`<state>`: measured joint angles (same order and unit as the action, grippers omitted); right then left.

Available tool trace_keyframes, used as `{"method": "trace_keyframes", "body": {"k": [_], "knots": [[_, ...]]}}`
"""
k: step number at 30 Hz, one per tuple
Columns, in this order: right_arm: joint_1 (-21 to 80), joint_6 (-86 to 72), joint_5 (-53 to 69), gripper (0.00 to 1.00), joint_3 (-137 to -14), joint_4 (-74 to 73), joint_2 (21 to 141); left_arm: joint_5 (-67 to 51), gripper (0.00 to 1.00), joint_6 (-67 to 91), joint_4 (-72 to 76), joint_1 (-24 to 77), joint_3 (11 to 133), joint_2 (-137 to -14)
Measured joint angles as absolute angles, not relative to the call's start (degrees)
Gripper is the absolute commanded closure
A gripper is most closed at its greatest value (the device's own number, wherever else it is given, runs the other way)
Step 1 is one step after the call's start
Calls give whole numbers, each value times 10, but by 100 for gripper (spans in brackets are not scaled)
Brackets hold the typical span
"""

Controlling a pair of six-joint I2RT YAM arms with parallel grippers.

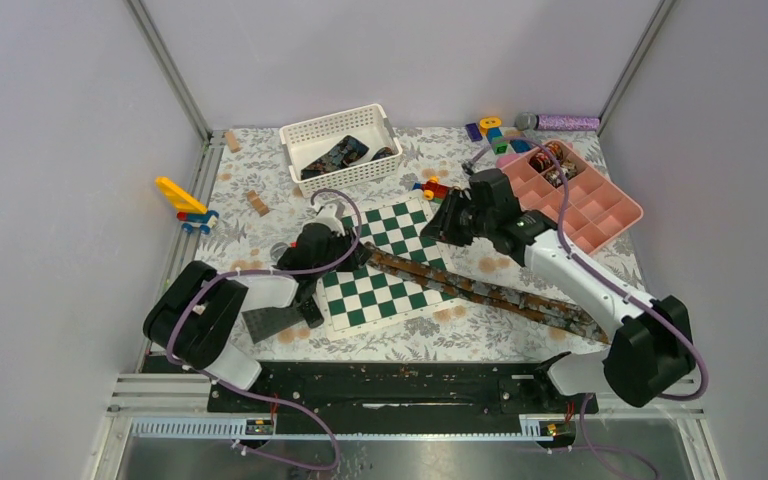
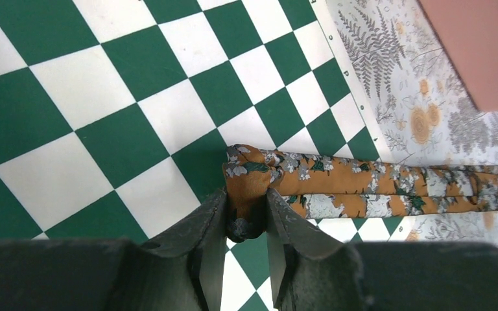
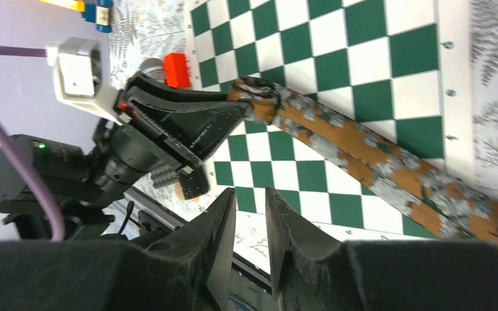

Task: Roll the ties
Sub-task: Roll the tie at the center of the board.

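Tie (image 1: 480,293) runs from its folded end, grasped in the left claw (image 2: 246,223), toward four o'clock; right claw (image 3: 251,217), at two o'clock, hangs slightly parted, empty.

A robotics lab: test cell of white panels (image 1: 390,50) and aluminium struts (image 1: 167,68).

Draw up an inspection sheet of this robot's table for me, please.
Surface: fern-print tablecloth with a green-and-white chessboard mat on it.
Job's things: brown-rust flowered fabric tie stretched across the mat; dark fabric pieces in a white plastic basket.
Clutter: pink compartment tray, coloured toy bricks, wooden blocks.
Grippers: left gripper pinches the tie's folded end; right gripper slightly open, empty.
Cables: purple cables loop along both arms.
Surroundings: plain white walls.
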<state>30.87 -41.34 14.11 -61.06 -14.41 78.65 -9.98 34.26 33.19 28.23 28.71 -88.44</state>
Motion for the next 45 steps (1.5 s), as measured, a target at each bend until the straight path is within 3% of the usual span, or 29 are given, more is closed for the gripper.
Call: {"method": "trace_keyframes", "body": {"k": [15,45], "knots": [[259,-392,139,68,-572,-189,673,114,76,255,98,359,406,-875],[238,-378,101,66,-573,-250,558,418,83,152,-82,493,566,-999]]}}
